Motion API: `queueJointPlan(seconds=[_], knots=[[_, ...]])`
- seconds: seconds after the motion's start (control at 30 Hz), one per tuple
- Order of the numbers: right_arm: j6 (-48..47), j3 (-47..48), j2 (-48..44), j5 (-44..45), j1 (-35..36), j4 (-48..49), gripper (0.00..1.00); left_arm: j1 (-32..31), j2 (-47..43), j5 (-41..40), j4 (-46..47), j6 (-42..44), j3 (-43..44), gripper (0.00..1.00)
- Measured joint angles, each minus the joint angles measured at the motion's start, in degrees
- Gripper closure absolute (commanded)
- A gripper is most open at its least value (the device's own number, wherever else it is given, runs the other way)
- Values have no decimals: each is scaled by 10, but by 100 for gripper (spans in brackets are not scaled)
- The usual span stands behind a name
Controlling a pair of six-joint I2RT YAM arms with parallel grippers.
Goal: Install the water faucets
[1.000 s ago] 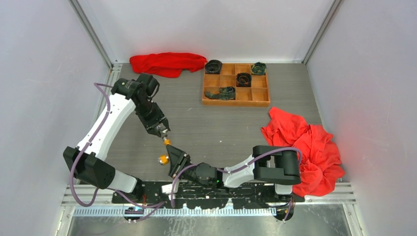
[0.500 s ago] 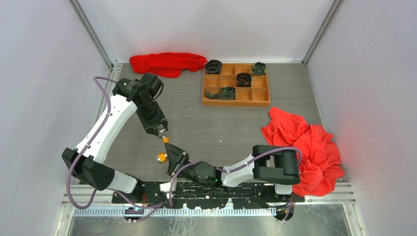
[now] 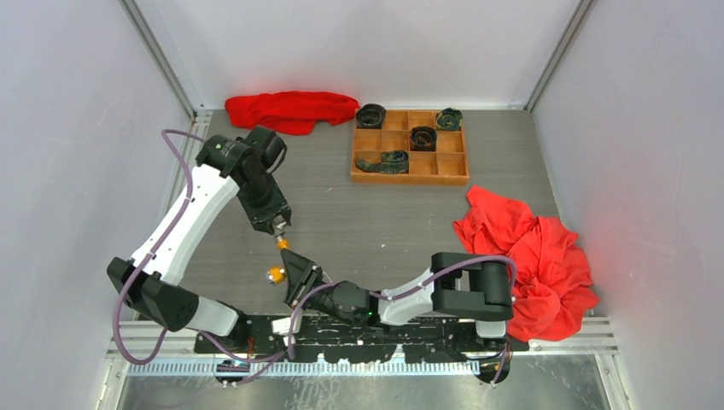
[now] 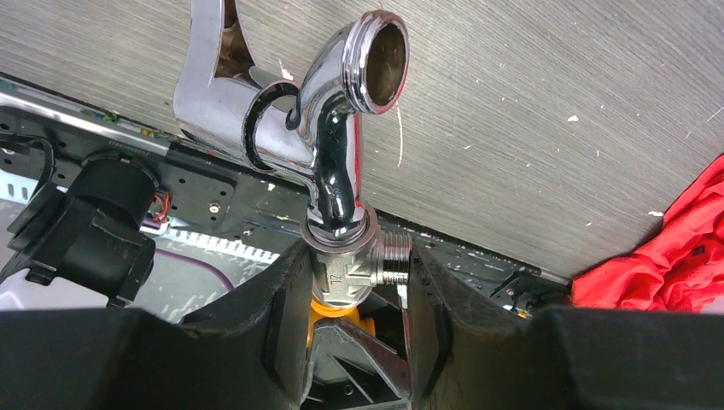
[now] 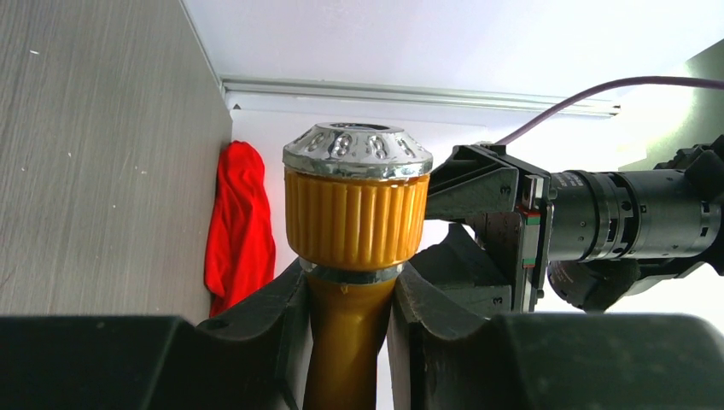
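Two faucets held at 8 o'clock over the table [image 3: 384,222].
I see my left end effector [image 4: 359,278] clamped on the one silver faucet [image 4: 337,162], my right end effector [image 5: 348,295] clamped on the one orange-yellow faucet [image 5: 357,213]. One tray [image 3: 410,178] with four dark rolls [image 3: 423,137] sits at 12 o'clock. Two red cloths [image 3: 290,109] [image 3: 529,256] lie at 11 and 4.

The chrome faucet [image 4: 341,162] is mirror-bright silver; the orange-yellow faucet [image 5: 357,218] has a ribbed collar and a silver cap dotted with holes. The desk [image 3: 384,222] is grey with fine streaks, the far cloth [image 3: 290,109] and the right-hand cloth [image 3: 534,256] are red, and the tray [image 3: 410,178] is warm brown.
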Motion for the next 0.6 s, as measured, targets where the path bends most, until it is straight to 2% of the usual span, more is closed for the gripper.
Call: queueJointPlan(seconds=[0.6], knots=[[-2, 2, 5, 0, -3, 12, 99, -6, 0, -10, 0, -1, 1, 100]])
